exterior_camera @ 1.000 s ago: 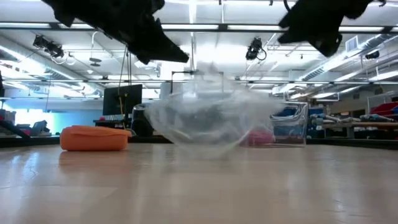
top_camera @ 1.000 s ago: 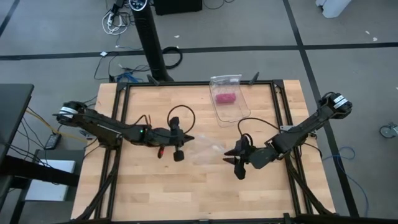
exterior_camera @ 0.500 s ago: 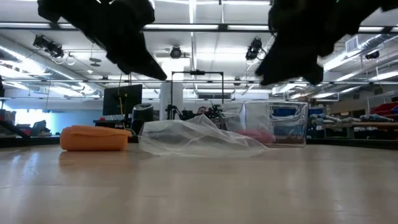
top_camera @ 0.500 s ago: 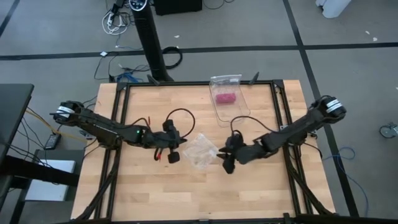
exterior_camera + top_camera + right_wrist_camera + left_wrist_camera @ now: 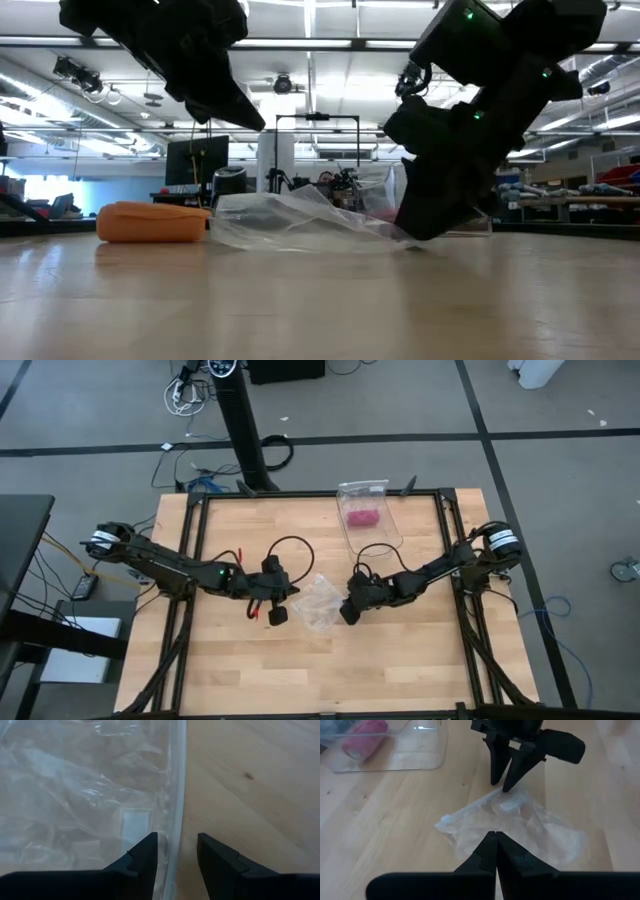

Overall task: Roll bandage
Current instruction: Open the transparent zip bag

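Observation:
The orange bandage (image 5: 152,222) lies as a compact roll on the table. A clear plastic zip bag (image 5: 320,601) lies crumpled on the table between my two grippers. My left gripper (image 5: 278,614) is shut and empty; it hangs above the table (image 5: 250,118), its tips over the bag's left edge (image 5: 495,837). My right gripper (image 5: 347,612) is open and low at the bag's right edge (image 5: 425,225). Its fingers stand on either side of the bag's zip edge (image 5: 177,815). My right gripper comes slanting down from the table's right. One finger (image 5: 145,855) is over the bag and the other (image 5: 215,860) over bare wood, with the zip edge between them. I cannot tell whether they touch it.
A clear plastic container (image 5: 368,525) holding a small pink bundle (image 5: 361,515) stands at the far middle of the table. It also shows in the left wrist view (image 5: 367,732). Bare wood lies toward the near edge. The table's metal frame runs along both sides.
The clear bag, raised and puffed up a second ago, has dropped and now lies flat and crumpled on the table. My right gripper has gone toward the table's left and down to the bag's right edge. My left gripper has shifted slightly toward the left.

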You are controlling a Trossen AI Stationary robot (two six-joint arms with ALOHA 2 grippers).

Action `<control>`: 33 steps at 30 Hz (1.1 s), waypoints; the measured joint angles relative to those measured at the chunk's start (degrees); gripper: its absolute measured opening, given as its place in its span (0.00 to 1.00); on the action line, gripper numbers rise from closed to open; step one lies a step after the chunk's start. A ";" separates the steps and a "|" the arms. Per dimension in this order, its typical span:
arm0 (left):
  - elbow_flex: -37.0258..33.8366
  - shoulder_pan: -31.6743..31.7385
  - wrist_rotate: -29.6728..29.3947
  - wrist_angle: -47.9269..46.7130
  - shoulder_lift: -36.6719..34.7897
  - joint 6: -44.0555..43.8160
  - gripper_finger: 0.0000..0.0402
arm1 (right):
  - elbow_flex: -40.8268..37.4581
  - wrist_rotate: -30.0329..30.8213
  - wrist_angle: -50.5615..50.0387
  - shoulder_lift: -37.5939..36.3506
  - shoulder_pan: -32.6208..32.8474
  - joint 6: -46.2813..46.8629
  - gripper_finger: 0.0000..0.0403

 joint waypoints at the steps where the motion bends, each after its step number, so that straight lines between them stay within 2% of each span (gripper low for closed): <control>1: 0.00 0.00 0.00 0.05 0.00 -0.12 0.03 | 0.00 -0.23 0.40 0.04 0.00 -0.32 0.33; 5: 0.00 0.00 -0.04 0.41 0.00 -1.11 0.03 | -0.02 -0.37 0.48 0.11 -0.04 -0.84 0.26; 11: 0.00 0.00 -0.44 1.92 0.00 -1.72 0.03 | -0.09 -0.14 0.38 0.18 0.21 -5.13 0.02; 16: 0.00 0.00 -0.60 5.64 0.00 -2.25 0.02 | 0.05 0.76 -1.73 -2.18 1.48 -8.90 0.01; 25: 0.00 -0.01 0.40 13.32 0.00 0.22 0.02 | 8.90 13.14 -17.79 -11.64 7.50 -19.01 0.01; 30: -0.02 -0.84 6.55 21.50 -2.17 6.47 0.02 | 17.46 21.86 -27.93 -15.01 12.89 -23.24 0.01; 33: -0.02 -1.69 11.22 23.25 -4.54 9.93 0.02 | 22.94 25.83 -33.24 -15.36 15.97 -25.33 0.00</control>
